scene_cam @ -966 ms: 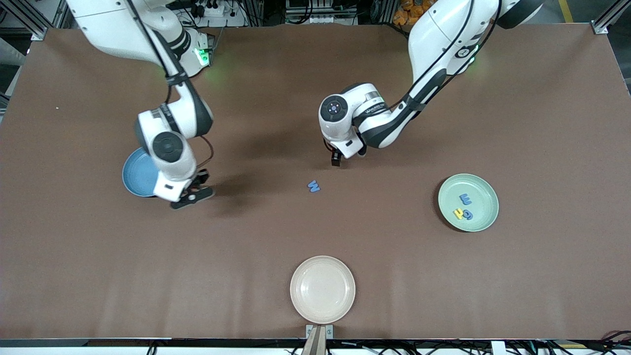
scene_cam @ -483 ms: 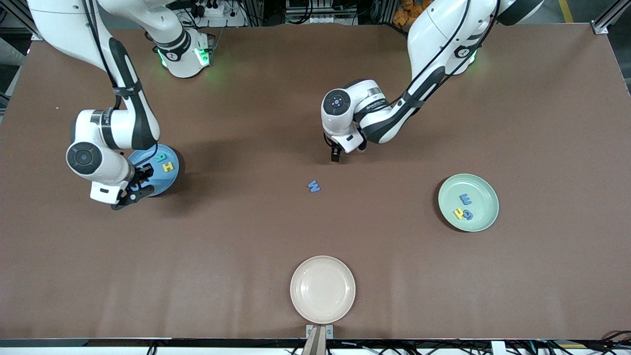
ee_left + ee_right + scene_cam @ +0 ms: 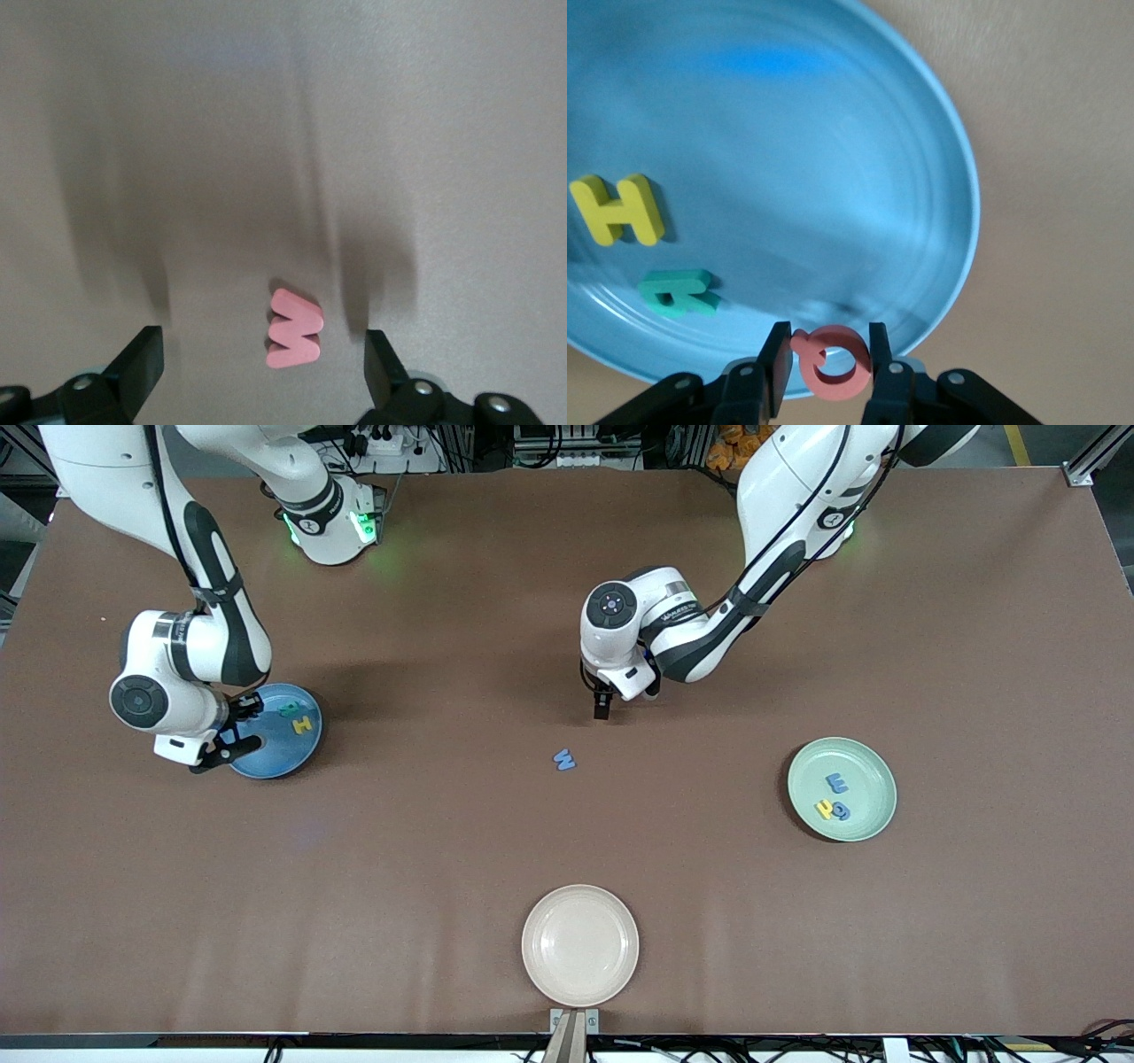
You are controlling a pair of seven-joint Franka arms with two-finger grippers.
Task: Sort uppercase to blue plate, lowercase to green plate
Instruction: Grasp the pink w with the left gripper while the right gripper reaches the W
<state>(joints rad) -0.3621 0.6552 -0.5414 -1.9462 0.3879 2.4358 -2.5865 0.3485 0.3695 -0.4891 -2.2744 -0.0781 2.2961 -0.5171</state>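
Note:
My right gripper (image 3: 826,365) is shut on the red Q (image 3: 833,361), an uppercase, and hangs over the rim of the blue plate (image 3: 833,177) nearest the right arm's end (image 3: 226,741). On the blue plate (image 3: 266,755) lie a yellow H (image 3: 303,725) and a teal R (image 3: 288,710). My left gripper (image 3: 261,372) stands open low over mid-table (image 3: 602,707), and the red w (image 3: 294,329), a lowercase, lies flat between its fingers. A blue W (image 3: 564,759) lies on the table, nearer the front camera. The green plate (image 3: 866,775) holds a blue E-like letter (image 3: 836,782), a yellow h (image 3: 826,809) and a blue g (image 3: 842,812).
A cream-white plate (image 3: 579,944) sits at the table's edge nearest the front camera, with nothing in it. The brown tabletop between the three plates carries only the loose letters.
My right arm has swung toward the right arm's end of the table and now holds the Q over the blue plate's rim. My left gripper has hardly moved.

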